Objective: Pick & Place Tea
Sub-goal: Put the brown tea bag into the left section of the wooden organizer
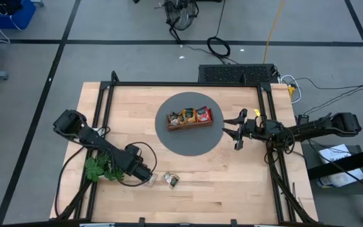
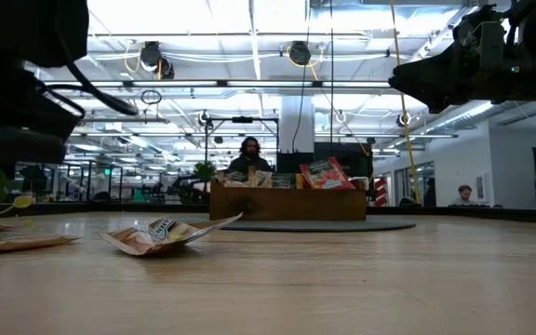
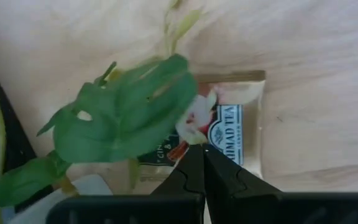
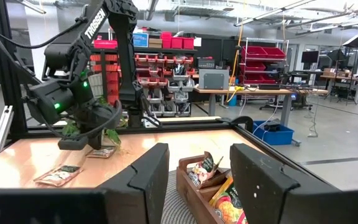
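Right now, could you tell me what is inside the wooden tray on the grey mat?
The wooden tray holds tea sachets standing upright: pale with dark print, orange-yellow and red. How many there are, and the compartment floors beneath them, stay hidden.

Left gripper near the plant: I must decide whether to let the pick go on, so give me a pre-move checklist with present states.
1. Left gripper over a tea sachet: ok, it sits low above one beside the plant sprig.
2. Fingers closed on that sachet: cannot tell; they look shut, grip unseen.
3. Leaf clear of the grasp: not ok, it overlaps the sachet.
4. Wooden tray reachable on the grey mat: ok.
5. Right gripper out of the way: ok, open beside the tray.
6. Second loose sachet undisturbed: ok.
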{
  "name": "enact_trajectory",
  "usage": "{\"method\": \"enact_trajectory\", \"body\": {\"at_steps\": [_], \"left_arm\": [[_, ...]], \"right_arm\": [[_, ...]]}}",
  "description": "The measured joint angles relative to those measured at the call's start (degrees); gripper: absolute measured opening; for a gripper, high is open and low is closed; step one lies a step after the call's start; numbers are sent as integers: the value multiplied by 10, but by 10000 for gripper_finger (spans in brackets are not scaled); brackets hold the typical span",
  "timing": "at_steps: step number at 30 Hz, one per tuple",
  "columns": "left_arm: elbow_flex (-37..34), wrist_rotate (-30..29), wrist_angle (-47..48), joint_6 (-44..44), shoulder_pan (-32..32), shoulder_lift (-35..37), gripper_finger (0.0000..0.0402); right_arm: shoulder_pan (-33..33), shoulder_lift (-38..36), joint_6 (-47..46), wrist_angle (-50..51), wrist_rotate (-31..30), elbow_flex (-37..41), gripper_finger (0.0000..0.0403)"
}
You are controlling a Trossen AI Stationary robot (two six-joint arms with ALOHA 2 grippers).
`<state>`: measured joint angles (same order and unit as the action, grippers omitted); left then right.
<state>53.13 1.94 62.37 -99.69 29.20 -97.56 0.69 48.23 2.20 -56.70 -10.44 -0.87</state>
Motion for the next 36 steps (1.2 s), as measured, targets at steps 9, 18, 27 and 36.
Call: {"method": "enact_trajectory", "body": {"at_steps": [9, 18, 27, 36], "left_arm": [[-38, 11, -110, 56, -19, 4, 1], [-11, -66, -141, 219, -47, 1, 1], [-8, -112, -234, 391, -81, 0, 1], [-8, -110, -235, 396, -83, 0, 1]], "right_arm": [[0, 0, 0, 0, 0, 0, 155], [0, 0, 0, 0, 0, 0, 155], [0, 0, 0, 0, 0, 0, 155], [0, 0, 0, 0, 0, 0, 155]]}}
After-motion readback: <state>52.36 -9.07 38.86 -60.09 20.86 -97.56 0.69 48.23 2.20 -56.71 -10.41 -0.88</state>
